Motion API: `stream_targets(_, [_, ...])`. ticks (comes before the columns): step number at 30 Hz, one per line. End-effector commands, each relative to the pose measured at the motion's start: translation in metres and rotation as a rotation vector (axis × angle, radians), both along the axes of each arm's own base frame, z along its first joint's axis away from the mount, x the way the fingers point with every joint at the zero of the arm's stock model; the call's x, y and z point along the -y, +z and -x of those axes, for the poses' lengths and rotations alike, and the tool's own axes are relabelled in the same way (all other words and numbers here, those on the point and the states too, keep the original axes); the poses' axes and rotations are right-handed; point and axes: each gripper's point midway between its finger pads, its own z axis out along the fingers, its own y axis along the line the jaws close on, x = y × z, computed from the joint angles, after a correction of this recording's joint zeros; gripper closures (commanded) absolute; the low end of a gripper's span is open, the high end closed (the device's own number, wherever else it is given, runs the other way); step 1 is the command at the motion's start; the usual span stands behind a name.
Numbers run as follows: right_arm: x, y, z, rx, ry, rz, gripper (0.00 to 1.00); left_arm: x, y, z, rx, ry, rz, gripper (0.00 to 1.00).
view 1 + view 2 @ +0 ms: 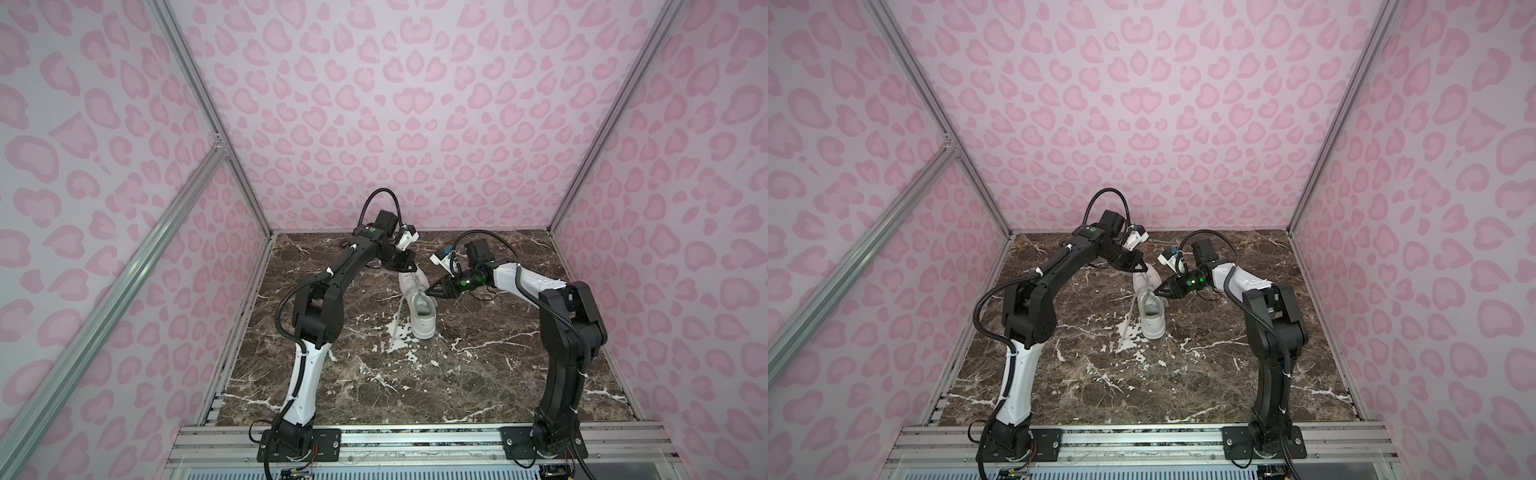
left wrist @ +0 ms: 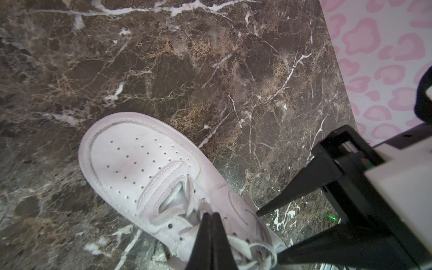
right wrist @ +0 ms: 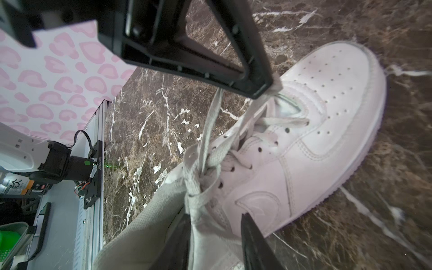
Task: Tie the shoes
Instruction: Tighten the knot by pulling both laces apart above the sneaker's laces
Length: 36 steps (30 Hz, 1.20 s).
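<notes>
The shoe (image 1: 422, 322) (image 1: 1154, 324), an all-white low-top sneaker, lies on the marble with its toe toward the back wall. My left gripper (image 1: 412, 268) (image 1: 1144, 266) (image 2: 211, 214) hovers over the toe end, shut on a lace (image 3: 216, 109) that rises taut from the eyelets. In the right wrist view two strands run up to its tip (image 3: 264, 91). My right gripper (image 1: 428, 293) (image 1: 1156, 293) (image 3: 216, 224) is part open at the shoe's (image 3: 327, 112) side wall at the collar, one finger inside and one outside. Another lace (image 1: 397, 320) trails off the shoe's left side onto the tabletop.
The dark brown marble tabletop (image 1: 374, 374) is enclosed by pink patterned walls (image 1: 415, 124) at the back and both sides. An aluminium rail (image 1: 415, 440) carrying both arm bases runs along the front edge. Both arms lean in toward the back middle.
</notes>
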Motion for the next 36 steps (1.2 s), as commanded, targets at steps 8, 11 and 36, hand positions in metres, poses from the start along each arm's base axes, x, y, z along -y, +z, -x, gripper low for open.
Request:
stream_targets(8, [-0.005,-0.002,0.003,-0.029,0.035,-0.038,0.62,0.000,-0.004,0.001,-0.007,-0.011,0.002,0.96])
stream_targets(11, [-0.008,-0.005,0.006,-0.042,0.052,-0.040,0.63,0.000,-0.004,0.001,-0.007,-0.011,0.002,0.97])
stream_targets(36, [-0.009,-0.004,0.013,-0.085,0.073,-0.051,1.00,-0.003,0.003,0.000,0.013,-0.004,-0.009,0.97])
